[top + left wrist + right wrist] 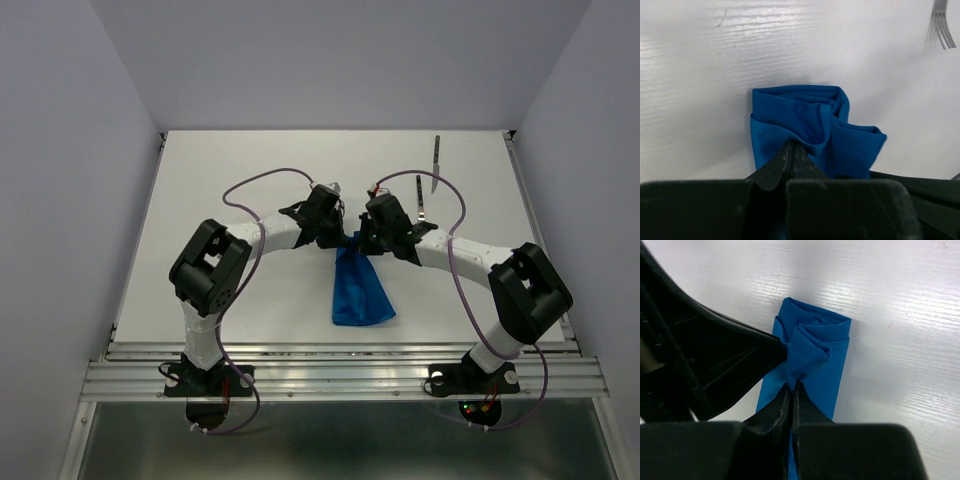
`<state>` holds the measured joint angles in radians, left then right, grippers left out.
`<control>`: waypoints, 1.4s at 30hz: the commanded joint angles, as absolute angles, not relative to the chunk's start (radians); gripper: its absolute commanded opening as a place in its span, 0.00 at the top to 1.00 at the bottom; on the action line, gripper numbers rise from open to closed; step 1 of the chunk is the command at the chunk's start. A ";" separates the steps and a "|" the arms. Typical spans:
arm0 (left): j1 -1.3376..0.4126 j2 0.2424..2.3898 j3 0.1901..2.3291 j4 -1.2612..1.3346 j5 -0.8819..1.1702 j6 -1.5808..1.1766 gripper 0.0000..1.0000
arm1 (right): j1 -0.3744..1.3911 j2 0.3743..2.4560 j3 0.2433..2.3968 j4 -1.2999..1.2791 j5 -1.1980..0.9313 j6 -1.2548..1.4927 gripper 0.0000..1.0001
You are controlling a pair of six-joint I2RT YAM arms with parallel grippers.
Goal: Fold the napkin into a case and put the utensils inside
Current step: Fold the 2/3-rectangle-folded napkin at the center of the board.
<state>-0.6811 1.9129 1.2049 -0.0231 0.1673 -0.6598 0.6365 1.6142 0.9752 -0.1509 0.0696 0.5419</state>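
No legible text, no labels or brand marks, no numerals, no signs anywhere in view

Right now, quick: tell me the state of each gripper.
Left gripper: shut on the napkin.
Right gripper: shut on the napkin.

White table [290,300], matte, faint scratch marks on its surface. Pale grey walls [60,150] on three sides. Aluminium rails [340,375] along near edge.
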 commanded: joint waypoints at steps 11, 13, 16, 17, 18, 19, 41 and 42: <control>-0.678 1.858 1.189 0.028 0.169 -0.637 1.00 | 0.638 1.640 1.035 -0.146 0.035 0.526 0.99; -0.678 1.876 1.196 0.035 0.178 -0.637 1.00 | 0.638 1.635 1.035 -0.147 0.041 0.525 0.99; -0.676 1.884 1.203 0.043 0.184 -0.638 1.00 | 0.638 1.617 1.023 -0.147 0.061 0.523 0.99; -0.676 1.885 1.203 0.046 0.184 -0.638 1.00 | 0.638 1.612 1.020 -0.147 0.066 0.523 0.99; -0.676 1.887 1.207 0.049 0.184 -0.638 1.00 | 0.638 1.600 1.011 -0.149 0.072 0.520 0.99; -0.676 1.893 1.213 0.048 0.184 -0.637 1.00 | 0.638 1.594 1.006 -0.149 0.072 0.520 0.99; -0.672 1.844 1.213 0.038 0.181 -0.637 1.00 | 0.548 1.505 0.877 -0.143 0.043 0.512 0.99; -0.673 1.836 1.212 0.035 0.176 -0.637 1.00 | 0.548 1.506 0.874 -0.143 0.041 0.511 0.99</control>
